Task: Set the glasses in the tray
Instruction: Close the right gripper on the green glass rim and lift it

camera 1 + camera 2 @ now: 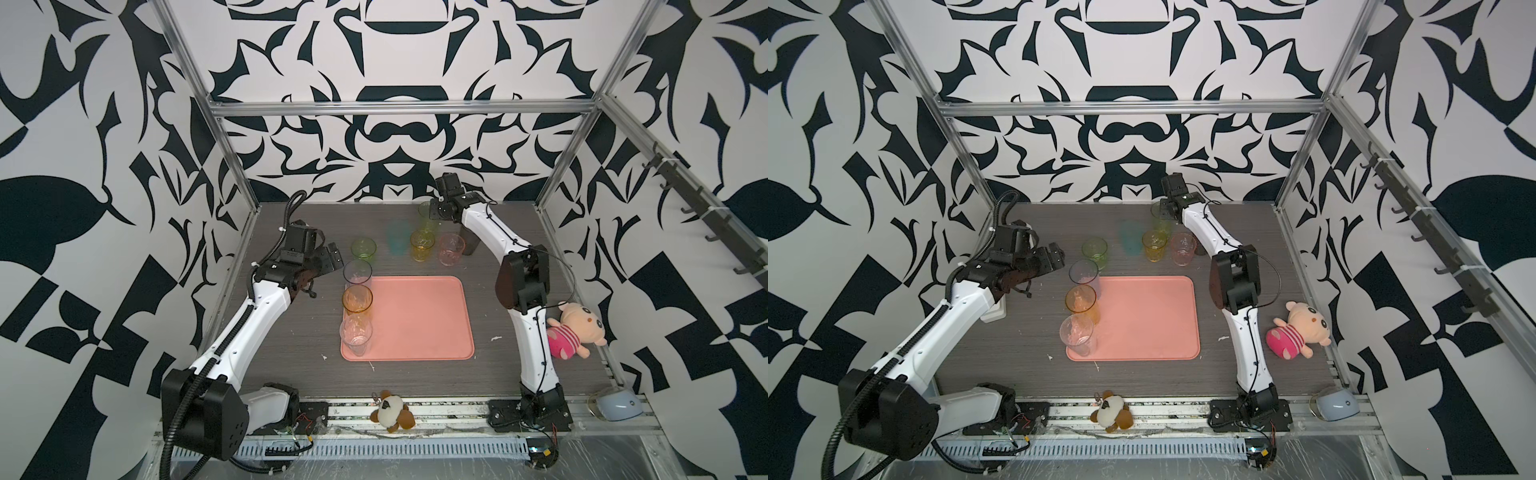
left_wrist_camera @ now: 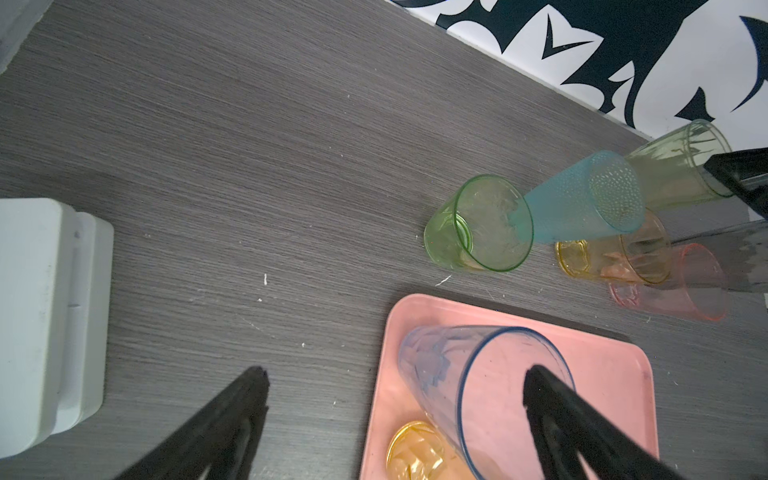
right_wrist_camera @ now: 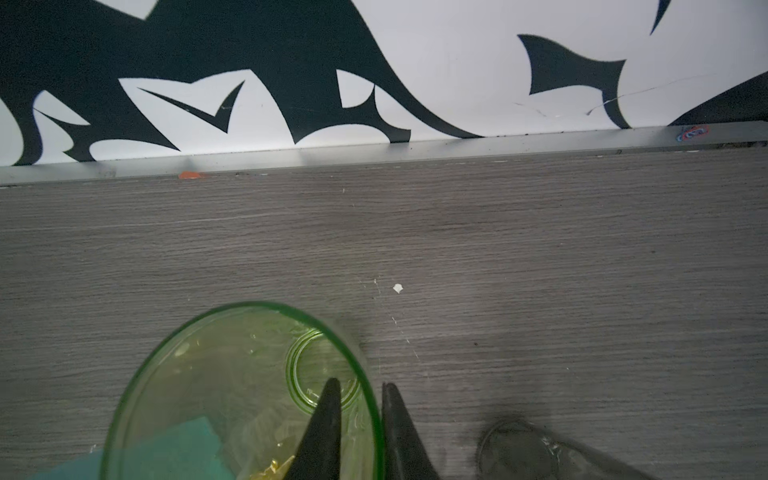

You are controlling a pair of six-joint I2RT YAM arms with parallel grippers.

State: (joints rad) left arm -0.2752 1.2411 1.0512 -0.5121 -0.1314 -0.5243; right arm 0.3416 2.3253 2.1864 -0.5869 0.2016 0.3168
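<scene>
The tall green glass (image 3: pixel 232 374) stood upright at the far back of the table (image 3: pixel 540 249), close to the wall and well apart from the tray (image 1: pixel 415 316). The right gripper (image 3: pixel 360 382) had it by the rim, one finger inside, one outside, jaws nearly together with the wall between them.

Risky hold, that. It was a thin pinch high on a tall glass, so on the lift it could swing or slip free. The teal glass (image 1: pixel 397 237) and yellow glass (image 1: pixel 422 243) stood just in front of it, and the smoky glass (image 3: pixel 540 453) was just beside the outer finger. A low carry could topple any of them.

The glass itself was see-through pale green with a thick ringed base and a smooth rim, and it looked slick.

The blue-rimmed glass (image 2: pixel 436 361), orange glass (image 1: pixel 357 299) and clear glass (image 1: pixel 355 332) lined the tray's left edge. The left gripper (image 2: pixel 395 386) hung wide open and empty near the tray's far left corner.
</scene>
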